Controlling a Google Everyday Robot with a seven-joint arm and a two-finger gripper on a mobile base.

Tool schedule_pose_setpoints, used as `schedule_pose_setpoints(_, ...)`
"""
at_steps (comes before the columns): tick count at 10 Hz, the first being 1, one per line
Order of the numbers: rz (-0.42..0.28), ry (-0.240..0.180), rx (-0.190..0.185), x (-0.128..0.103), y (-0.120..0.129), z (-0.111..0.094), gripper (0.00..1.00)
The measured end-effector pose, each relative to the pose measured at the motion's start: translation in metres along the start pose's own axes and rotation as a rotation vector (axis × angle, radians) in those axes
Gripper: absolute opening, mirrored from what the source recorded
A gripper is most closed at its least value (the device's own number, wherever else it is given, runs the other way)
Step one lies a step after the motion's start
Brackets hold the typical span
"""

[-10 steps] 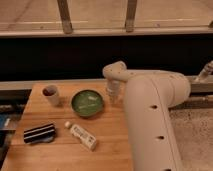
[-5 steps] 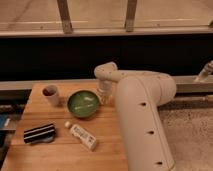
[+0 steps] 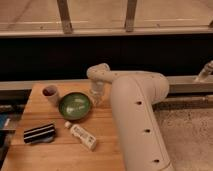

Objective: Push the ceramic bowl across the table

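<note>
On the table [image 3: 107,142], the gripper [image 3: 96,96] hung just beside the right rim of the ceramic bowl [image 3: 75,106], at its upper-right edge, so the bowl lay to the gripper's left in the camera view. Contact or a small gap, cannot tell. The gripper held nothing; how it was set, cannot tell either. Bowl was round, shallow, glossy green, darker rim, pale marks inside, sitting upright near the table's back-left part. A push leftward likely needed; the small cup [image 3: 50,93] stood near, upper-left of the bowl.

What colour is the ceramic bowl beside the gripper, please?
Glossy green with a darker rim, ceramic bowl, left of the gripper, in the camera view.
</note>
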Motion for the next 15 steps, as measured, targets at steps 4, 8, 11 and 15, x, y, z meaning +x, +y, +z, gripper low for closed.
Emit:
schedule_pose_setpoints(4, -0.098, -0.016, -0.046, -0.005, 0.041, -0.007, 0.00)
schedule_pose_setpoints(8, -0.227, -0.033, -0.085, 0.006, 0.080, -0.017, 0.00)
schedule_pose_setpoints(11, -0.213, -0.074, -0.041, 0.017, 0.094, -0.026, 0.00)
schedule_pose_setpoints(15, -0.091, -0.183, 0.049, 0.011, 0.047, -0.073, 0.03)
